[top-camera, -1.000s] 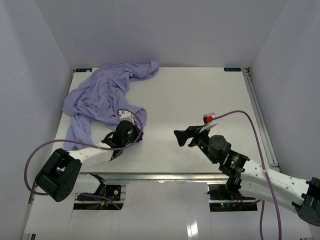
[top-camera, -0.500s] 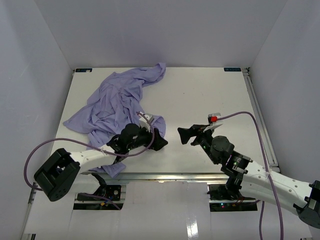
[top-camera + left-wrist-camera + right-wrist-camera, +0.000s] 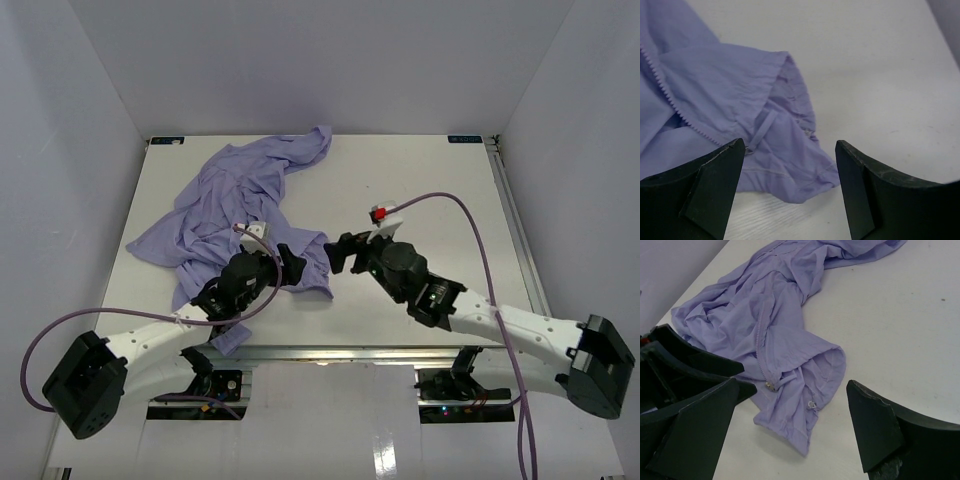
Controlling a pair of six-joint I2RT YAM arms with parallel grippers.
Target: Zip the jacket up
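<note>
Lying rumpled on the white table (image 3: pixel 430 190), the jacket (image 3: pixel 225 205) faced the left gripper (image 3: pixel 790 150) and right gripper (image 3: pixel 792 385), both spread wide.

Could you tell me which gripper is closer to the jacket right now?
Left. The left gripper hangs open over the near corner of the jacket; the right gripper sits open just off that corner's right side.

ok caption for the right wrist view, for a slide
Open right gripper facing the crumpled lavender jacket, zipper pull showing near its hem
</note>
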